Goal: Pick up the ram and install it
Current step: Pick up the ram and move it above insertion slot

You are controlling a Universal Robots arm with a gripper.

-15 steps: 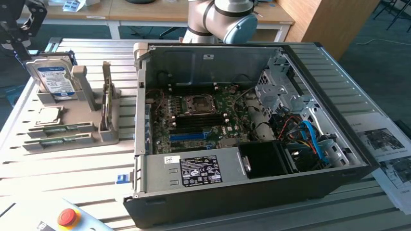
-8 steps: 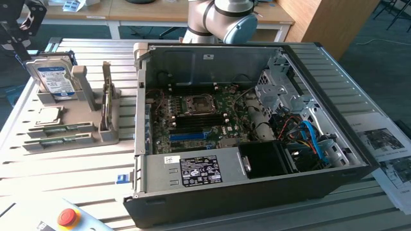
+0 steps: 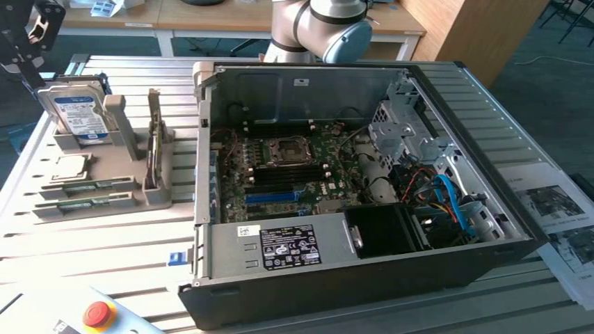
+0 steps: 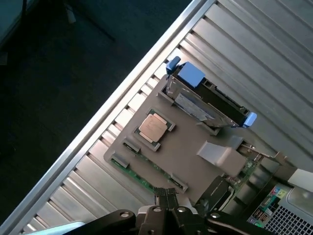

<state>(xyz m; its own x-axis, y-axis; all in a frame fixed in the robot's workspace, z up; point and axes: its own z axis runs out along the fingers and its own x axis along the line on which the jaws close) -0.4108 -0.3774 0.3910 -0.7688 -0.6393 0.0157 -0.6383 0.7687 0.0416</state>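
Note:
Two ram sticks (image 3: 85,186) lie flat in slots at the front of a grey holder tray (image 3: 158,195) at the exterior view's left, one behind the other. The nearer one (image 3: 82,204) is a thin green strip. In the wrist view a ram stick (image 4: 139,177) shows as a long green edge in the tray (image 4: 186,152). My gripper (image 3: 28,69) hangs above the tray's far left corner, beside the hard drive, with nothing in it. Its black fingertips (image 4: 167,196) are pressed together, high above the table.
The tray also holds a hard drive (image 3: 79,115), a square silver processor (image 3: 69,165) and an upright board (image 3: 154,136). An open computer case (image 3: 446,229) fills the middle, with the motherboard (image 3: 278,174) and blue slot (image 3: 278,197) inside. A red stop button (image 3: 97,314) sits at the front.

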